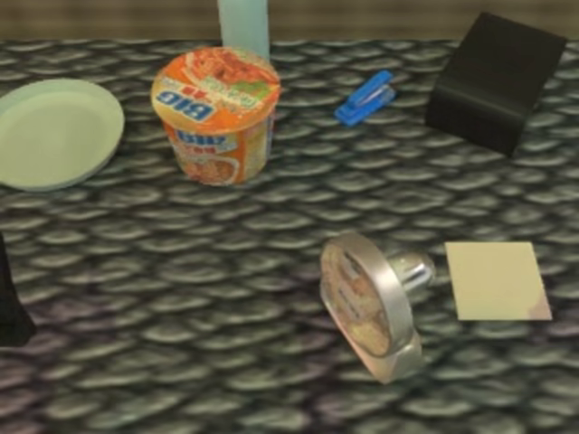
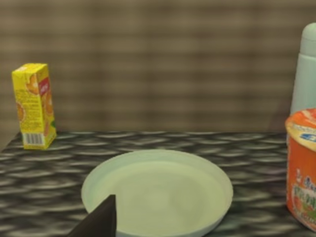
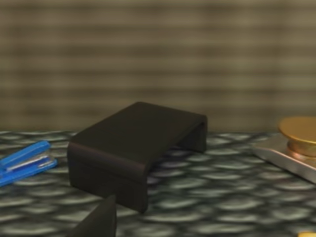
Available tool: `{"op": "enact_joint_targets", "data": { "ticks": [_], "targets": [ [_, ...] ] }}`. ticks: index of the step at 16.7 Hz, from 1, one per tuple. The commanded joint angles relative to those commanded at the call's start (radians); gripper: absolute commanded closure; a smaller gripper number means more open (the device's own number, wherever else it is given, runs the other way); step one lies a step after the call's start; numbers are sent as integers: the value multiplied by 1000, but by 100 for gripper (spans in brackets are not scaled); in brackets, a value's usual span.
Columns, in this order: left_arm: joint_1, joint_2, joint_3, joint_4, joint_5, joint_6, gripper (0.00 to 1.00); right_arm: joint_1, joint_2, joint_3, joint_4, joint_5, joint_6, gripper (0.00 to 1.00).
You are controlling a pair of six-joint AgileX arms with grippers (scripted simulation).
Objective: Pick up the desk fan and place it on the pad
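The left arm (image 1: 11, 307) is parked at the table's left edge, its jaws' state impossible to tell. The fan (image 1: 371, 303) stands right of centre, just left of the pad (image 1: 498, 280), apart from it; the right gripper is out of sight

Little of AgileX body in view. Top view: matte black angular part of left arm (image 1: 13, 303) at table's left edge, no markings, cables or screws discernible. Left wrist view: dark brown-black pointed finger tip (image 2: 100, 220), flat-faced, plain. Right wrist view: matching dark pointed finger tip (image 3: 100, 219), same matte finish.
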Motion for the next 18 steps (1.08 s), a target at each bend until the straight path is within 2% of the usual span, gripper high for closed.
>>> {"op": "enact_joint_targets", "data": {
  "ticks": [4, 8, 12, 18],
  "targets": [
    [0, 0, 0, 0, 0, 0, 0, 16, 31, 28, -30, 0, 2, 0],
    [0, 0, 0, 0, 0, 0, 0, 100, 220, 209, -199, 1, 21, 0],
    [0, 0, 0, 0, 0, 0, 0, 229, 556, 526, -452, 3, 61, 0],
    [0, 0, 0, 0, 0, 0, 0, 457, 1173, 1114, -873, 1, 142, 0]
  ]
}}
